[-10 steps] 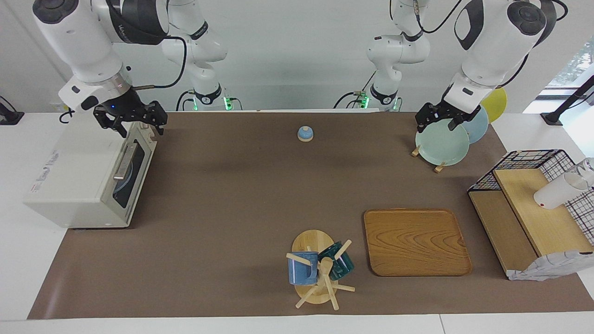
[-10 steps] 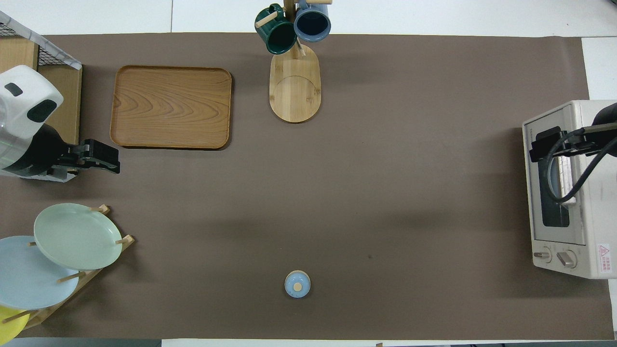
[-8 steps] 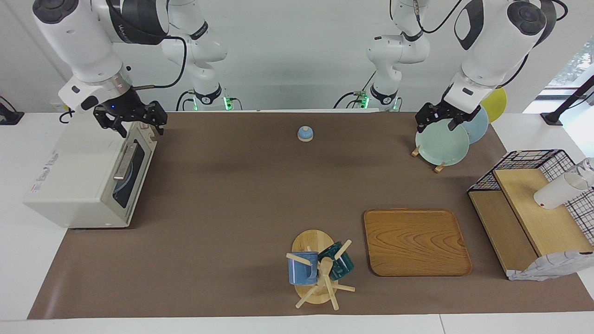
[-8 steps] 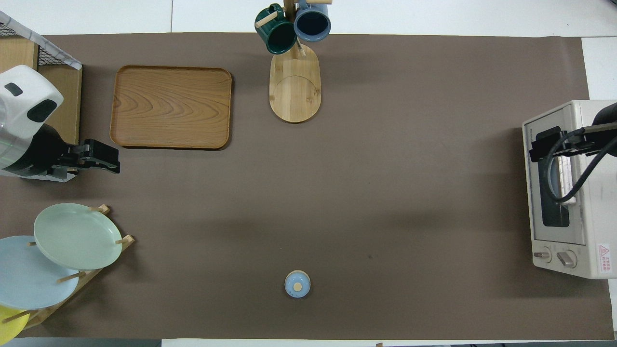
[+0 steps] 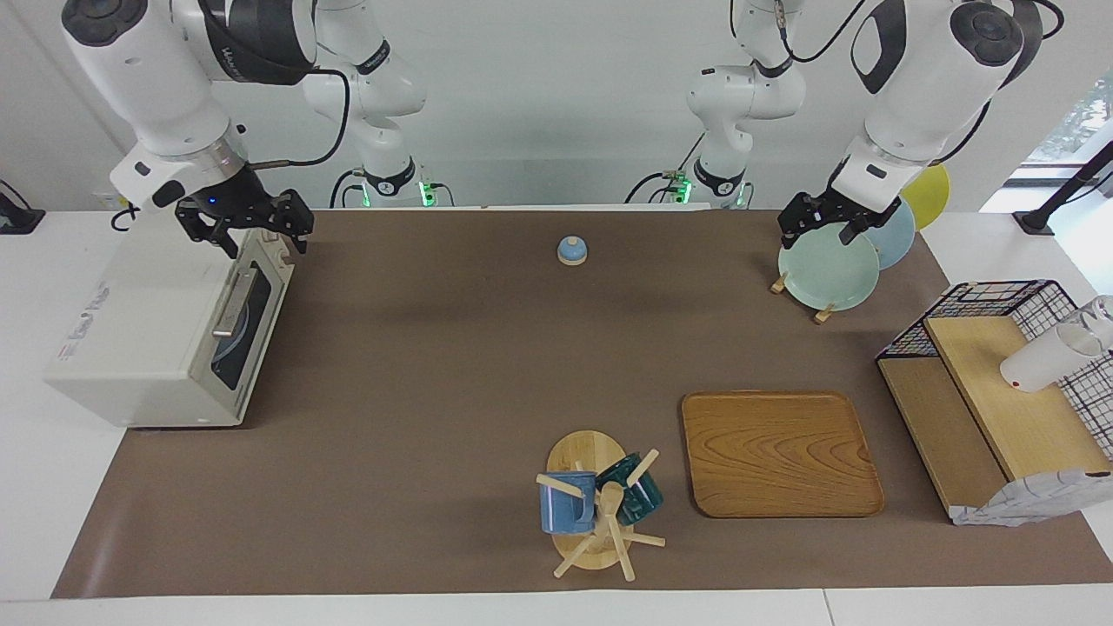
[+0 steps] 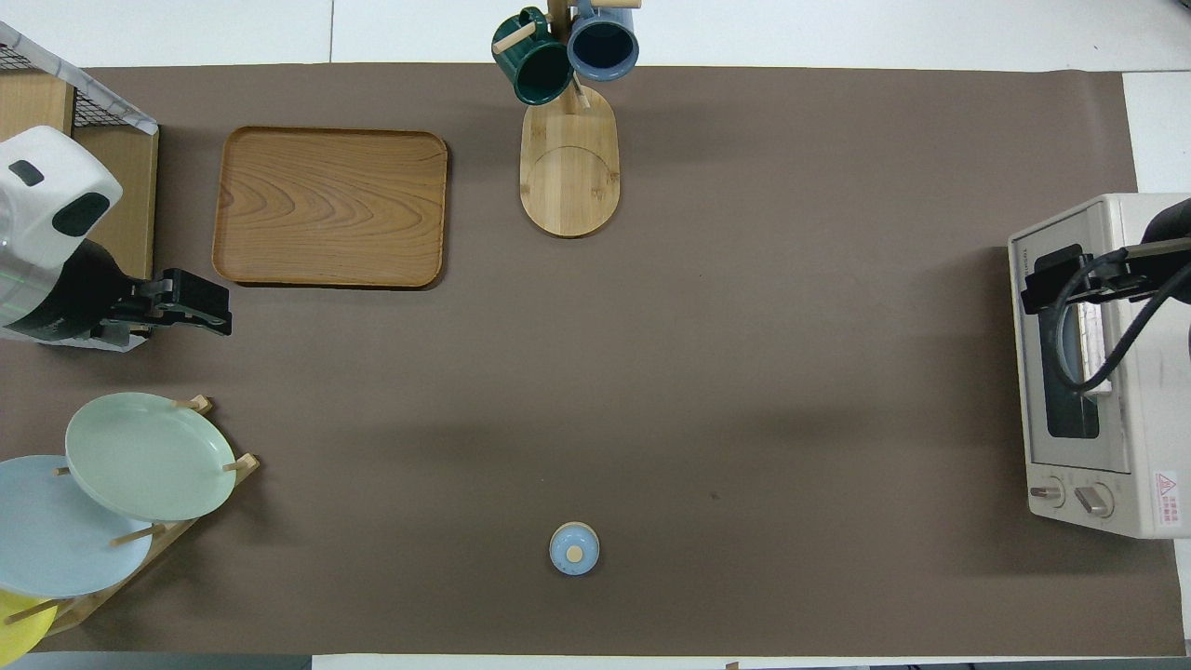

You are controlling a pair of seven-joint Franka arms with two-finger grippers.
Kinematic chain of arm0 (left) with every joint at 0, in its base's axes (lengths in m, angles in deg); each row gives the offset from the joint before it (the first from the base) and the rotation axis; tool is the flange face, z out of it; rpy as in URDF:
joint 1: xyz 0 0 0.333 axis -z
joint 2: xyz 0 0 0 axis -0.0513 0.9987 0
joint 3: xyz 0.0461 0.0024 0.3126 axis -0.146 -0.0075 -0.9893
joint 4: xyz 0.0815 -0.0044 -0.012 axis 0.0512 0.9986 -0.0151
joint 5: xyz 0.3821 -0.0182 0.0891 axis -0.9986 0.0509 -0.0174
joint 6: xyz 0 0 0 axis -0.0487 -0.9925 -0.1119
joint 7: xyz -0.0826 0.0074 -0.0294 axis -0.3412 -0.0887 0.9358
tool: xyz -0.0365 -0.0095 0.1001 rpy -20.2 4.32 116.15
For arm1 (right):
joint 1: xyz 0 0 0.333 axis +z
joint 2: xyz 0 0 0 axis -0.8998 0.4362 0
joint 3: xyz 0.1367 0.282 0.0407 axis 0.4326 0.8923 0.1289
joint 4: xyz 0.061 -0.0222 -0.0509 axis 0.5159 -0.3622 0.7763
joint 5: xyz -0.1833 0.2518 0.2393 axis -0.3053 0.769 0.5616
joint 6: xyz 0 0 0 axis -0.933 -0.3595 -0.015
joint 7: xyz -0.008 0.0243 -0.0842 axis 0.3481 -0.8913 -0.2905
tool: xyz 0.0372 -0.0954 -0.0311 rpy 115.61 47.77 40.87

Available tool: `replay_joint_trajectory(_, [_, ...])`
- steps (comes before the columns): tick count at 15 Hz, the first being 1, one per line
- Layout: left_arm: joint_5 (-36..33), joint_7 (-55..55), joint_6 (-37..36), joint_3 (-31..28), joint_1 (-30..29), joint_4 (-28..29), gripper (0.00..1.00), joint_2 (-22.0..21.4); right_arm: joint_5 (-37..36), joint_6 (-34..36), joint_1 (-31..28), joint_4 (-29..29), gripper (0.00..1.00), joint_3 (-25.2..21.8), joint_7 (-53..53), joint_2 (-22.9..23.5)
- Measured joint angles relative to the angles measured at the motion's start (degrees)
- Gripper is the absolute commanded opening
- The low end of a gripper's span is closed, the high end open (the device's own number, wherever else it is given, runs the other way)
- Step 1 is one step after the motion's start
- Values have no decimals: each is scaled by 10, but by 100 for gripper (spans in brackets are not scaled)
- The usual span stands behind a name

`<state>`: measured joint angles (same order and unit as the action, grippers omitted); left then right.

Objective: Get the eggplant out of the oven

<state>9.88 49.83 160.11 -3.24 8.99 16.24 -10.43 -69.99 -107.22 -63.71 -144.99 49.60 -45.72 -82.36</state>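
The cream-white oven (image 5: pixel 148 330) stands at the right arm's end of the table, and its dark glass door (image 5: pixel 243 322) with the metal bar handle (image 5: pixel 233 302) is closed. The eggplant is hidden; only a pale blue round shape shows through the glass. My right gripper (image 5: pixel 261 236) hangs open over the top front edge of the oven (image 6: pixel 1149 409), holding nothing. In the overhead view the right gripper (image 6: pixel 1051 274) covers the upper part of the door. My left gripper (image 5: pixel 817 233) waits open over the gap between the plate rack and the wooden tray, also holding nothing, and shows in the overhead view as the left gripper (image 6: pixel 200 302).
A rack with plates (image 5: pixel 826 265) stands at the left arm's end, near the robots. A wooden tray (image 5: pixel 778 452), a mug tree (image 5: pixel 596 504) with two mugs and a wire shelf unit (image 5: pixel 991 382) lie farther out. A small blue knob lid (image 5: pixel 571 250) sits mid-table near the robots.
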Motion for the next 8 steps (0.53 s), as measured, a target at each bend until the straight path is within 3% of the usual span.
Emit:
replay_joint_trajectory(4, [0,0,0,0,0,0,100,0,0,-23,-1,-40,0,-1,-29,-9])
replay_joint_trajectory(8, [0,0,0,0,0,0,100,0,-45,-109,-20,-121,0,-6,-26,-27])
